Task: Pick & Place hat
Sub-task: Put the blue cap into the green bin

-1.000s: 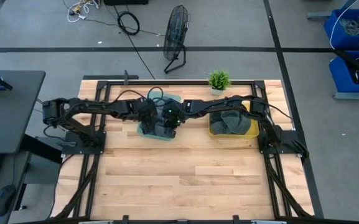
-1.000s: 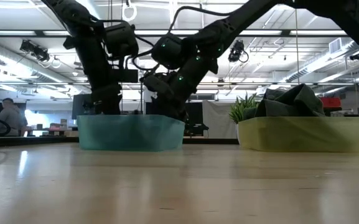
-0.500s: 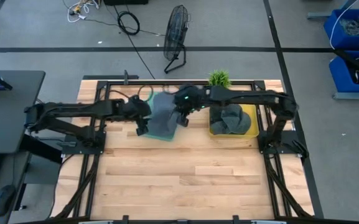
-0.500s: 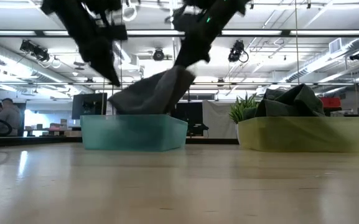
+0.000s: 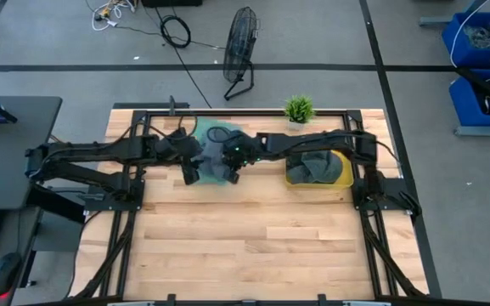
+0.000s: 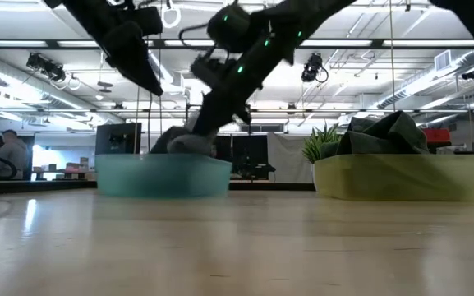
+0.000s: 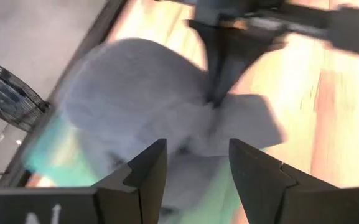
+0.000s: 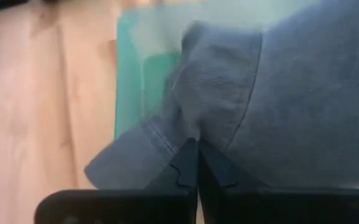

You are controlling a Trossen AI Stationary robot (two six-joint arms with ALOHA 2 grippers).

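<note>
A grey hat (image 5: 214, 163) (image 8: 303, 112) sits in the teal bin (image 5: 200, 134) (image 6: 163, 177) at the table's far middle, its top showing just above the bin's rim (image 6: 189, 144). My right gripper (image 8: 196, 148) (image 6: 197, 131) is shut on it, reaching in from the right. Beside the bin's left side, higher up, my left gripper (image 7: 195, 168) (image 5: 192, 174) (image 6: 150, 86) is open with nothing between its fingers. It looks down on the hat (image 7: 135, 87). My right gripper pinches the hat between its two fingers where the brim meets the crown (image 8: 191, 132). The fingers come slanting down from the table's right side. The brim (image 8: 135, 158) spreads out below them over the bin, whose wall hides the hat's underside.
A yellow bin (image 5: 344, 176) (image 6: 401, 177) heaped with dark hats stands right of the teal bin, under my right arm. A small potted plant (image 5: 298, 109) stands at the far edge. The near half of the wooden table (image 5: 253, 246) is bare.
Both grippers were down in the teal bin. My right gripper rose with the hat, drawing one end high above the rim while the other stayed in the bin, then sank back toward it. My left gripper rose, staying open.
</note>
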